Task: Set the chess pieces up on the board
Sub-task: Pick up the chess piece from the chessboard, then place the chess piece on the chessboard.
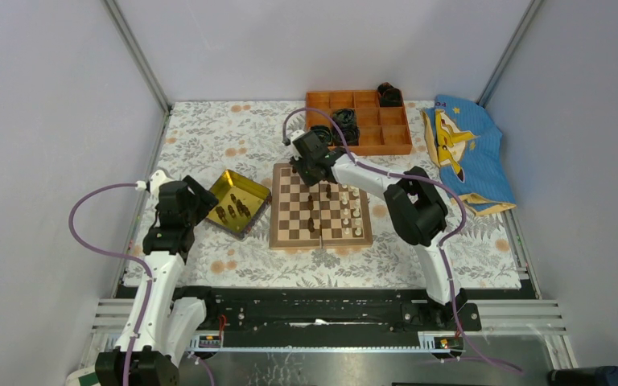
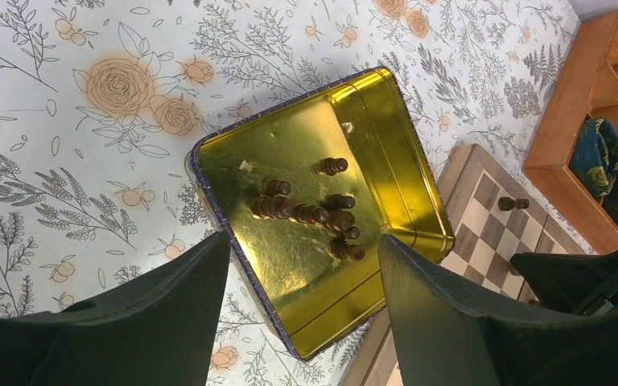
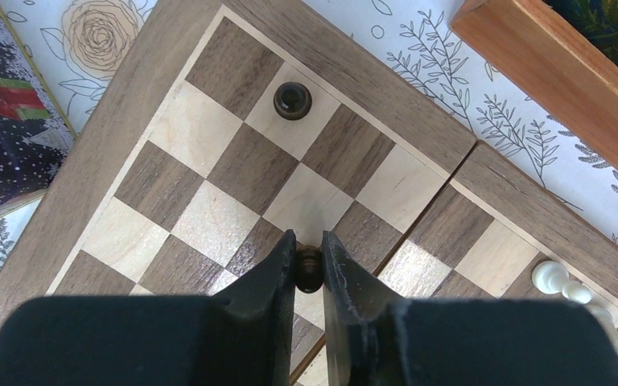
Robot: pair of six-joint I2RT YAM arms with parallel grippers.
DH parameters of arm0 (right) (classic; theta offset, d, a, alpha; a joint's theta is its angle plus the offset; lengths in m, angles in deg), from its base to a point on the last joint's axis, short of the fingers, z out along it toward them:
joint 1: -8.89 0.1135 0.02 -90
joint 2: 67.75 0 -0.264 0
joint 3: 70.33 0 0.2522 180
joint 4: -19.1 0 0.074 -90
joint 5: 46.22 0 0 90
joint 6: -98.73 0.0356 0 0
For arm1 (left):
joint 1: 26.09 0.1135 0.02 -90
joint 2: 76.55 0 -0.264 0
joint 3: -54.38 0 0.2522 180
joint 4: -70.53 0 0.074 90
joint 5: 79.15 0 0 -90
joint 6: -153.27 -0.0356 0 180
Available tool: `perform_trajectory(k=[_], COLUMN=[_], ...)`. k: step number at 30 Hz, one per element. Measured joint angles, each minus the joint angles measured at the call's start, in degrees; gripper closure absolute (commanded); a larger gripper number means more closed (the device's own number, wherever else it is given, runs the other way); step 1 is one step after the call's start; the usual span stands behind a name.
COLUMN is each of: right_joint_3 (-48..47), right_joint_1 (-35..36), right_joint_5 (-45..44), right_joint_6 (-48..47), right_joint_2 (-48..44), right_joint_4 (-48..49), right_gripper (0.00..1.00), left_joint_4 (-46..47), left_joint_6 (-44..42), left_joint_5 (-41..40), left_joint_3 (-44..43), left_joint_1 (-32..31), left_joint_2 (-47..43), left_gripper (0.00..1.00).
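Note:
The board [image 1: 276, 233] lies mid-table on a flowered cloth. My right gripper [image 3: 308, 241] hangs over its far left part, shut on a small dark chess piece [image 3: 309, 265] pinched between the fingertips. Another dark piece [image 3: 292, 100] stands on a light square near the far edge. Cream pieces [image 1: 356, 213] stand along the board's right side. My left gripper [image 2: 306, 241] is open above the gold tray [image 2: 306, 121], with nothing between its fingers. Several dark pieces [image 2: 310, 213] lie bunched in the tray.
An orange compartmented box [image 1: 358, 121] holding black coiled rolls [image 1: 344, 121] stands behind the board. A blue cloth with a yellow figure [image 1: 467, 153] lies at the far right. The gold tray touches the board's left edge.

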Motion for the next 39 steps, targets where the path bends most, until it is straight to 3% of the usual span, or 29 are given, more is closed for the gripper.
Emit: perform_trajectory(k=[19, 39], right_joint_3=[-8.24, -10.14], right_joint_1=[1.77, 1.77], right_joint_5=[1.46, 1.57], right_joint_6=[0.55, 1.16], right_joint_2=[1.29, 5.2], right_joint_4=[-1.14, -2.21], right_gripper=[0.92, 0.92], left_joint_4=[0.0, 0.0], left_joint_6=[0.04, 0.07], left_joint_5=[0.0, 0.02], left_joint_3=[0.0, 0.0], left_joint_1=[0.0, 0.0], left_joint_2=[0.0, 0.02], left_gripper=[0.25, 0.25])
